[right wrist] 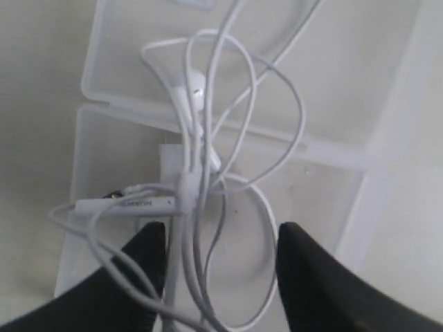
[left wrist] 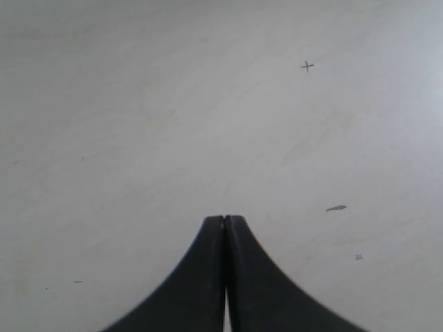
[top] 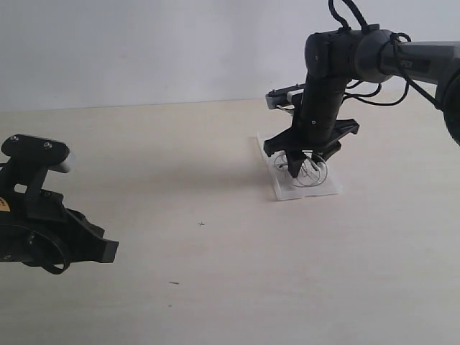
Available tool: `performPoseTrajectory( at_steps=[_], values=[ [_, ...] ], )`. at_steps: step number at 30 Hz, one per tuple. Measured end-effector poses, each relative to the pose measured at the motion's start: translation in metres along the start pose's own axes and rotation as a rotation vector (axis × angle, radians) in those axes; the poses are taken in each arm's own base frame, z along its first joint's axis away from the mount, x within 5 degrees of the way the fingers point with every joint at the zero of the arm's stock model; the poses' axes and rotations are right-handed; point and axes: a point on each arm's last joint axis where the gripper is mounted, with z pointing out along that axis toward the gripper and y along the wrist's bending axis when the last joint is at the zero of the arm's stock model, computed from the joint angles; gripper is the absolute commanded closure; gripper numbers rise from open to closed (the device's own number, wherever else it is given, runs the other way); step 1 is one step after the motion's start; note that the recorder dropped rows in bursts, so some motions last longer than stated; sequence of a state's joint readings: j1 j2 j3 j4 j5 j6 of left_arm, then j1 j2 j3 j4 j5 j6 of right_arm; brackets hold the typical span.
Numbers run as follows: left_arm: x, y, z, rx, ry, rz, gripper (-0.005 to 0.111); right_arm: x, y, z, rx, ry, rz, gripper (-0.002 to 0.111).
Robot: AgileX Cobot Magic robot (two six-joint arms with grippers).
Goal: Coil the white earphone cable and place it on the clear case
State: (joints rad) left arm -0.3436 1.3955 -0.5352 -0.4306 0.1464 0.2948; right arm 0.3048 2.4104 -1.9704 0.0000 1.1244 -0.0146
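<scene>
The white earphone cable (right wrist: 208,180) lies in loose loops on the clear case (right wrist: 332,83), with its inline piece (right wrist: 128,205) across the lower half. My right gripper (right wrist: 221,238) is open directly above it, fingers apart on either side of the loops, some strands passing between them. In the exterior view the right gripper (top: 304,159) hangs over the cable coil (top: 307,172) on the case (top: 284,188) at the right of the table. My left gripper (left wrist: 225,220) is shut and empty over bare table, seen at the far left (top: 79,248).
A pale tabletop (top: 215,273) carries a small cross mark (top: 201,223) and a dark speck (top: 174,283). Black robot cables (top: 374,90) loop behind the right arm. A plain wall stands at the back.
</scene>
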Motion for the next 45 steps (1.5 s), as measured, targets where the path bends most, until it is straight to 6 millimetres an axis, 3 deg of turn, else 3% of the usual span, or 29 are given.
performPoseTrajectory(
  at_steps=[5, 15, 31, 45],
  values=[
    [0.000, 0.000, 0.000, 0.000, 0.000, 0.000, 0.107, 0.002, 0.000, -0.001, 0.000, 0.016, 0.015, 0.039],
    [0.001, 0.000, 0.000, 0.002, 0.007, 0.000, 0.107, 0.000, 0.000, -0.035, 0.000, -0.056, 0.033, 0.039],
    [0.003, -0.001, 0.000, 0.010, 0.032, 0.000, 0.107, -0.011, -0.005, -0.069, 0.047, -0.112, 0.049, 0.039],
    [0.003, -0.001, 0.000, 0.010, 0.033, 0.000, 0.107, -0.011, -0.005, -0.072, 0.047, -0.114, 0.051, 0.040]
  ],
)
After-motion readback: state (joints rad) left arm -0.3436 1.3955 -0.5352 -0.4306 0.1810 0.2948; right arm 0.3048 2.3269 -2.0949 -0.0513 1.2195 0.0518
